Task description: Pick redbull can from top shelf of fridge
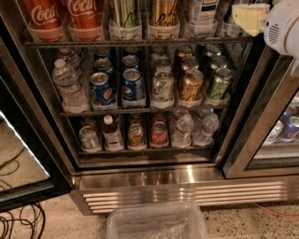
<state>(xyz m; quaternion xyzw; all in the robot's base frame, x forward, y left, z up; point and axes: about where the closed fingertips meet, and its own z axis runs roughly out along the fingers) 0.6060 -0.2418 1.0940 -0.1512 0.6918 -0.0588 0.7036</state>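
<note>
Fridge is open, seen from the front and slightly above. The top shelf runs across the 12 o'clock edge, with clear trays along its front. Left to right on it: two Coca-Cola cans, a green-striped can, a gold can, then the redbull can at about 1 o'clock. It stands upright in its tray with blue and pale panels, its top cut off by the frame.

Claw is at 2 o'clock, a cream block on the white arm in front of the shelf's right end. It sits at the can's 3 o'clock, near it. Released or clenched — can't tell.

Middle rack holds a water bottle at 9 o'clock, then Pepsi cans, and green and gold cans toward 3 o'clock. The bottom rack has small bottles and cans. A clear plastic bin sits on the floor at 6 o'clock — cables at 8 o'clock.
</note>
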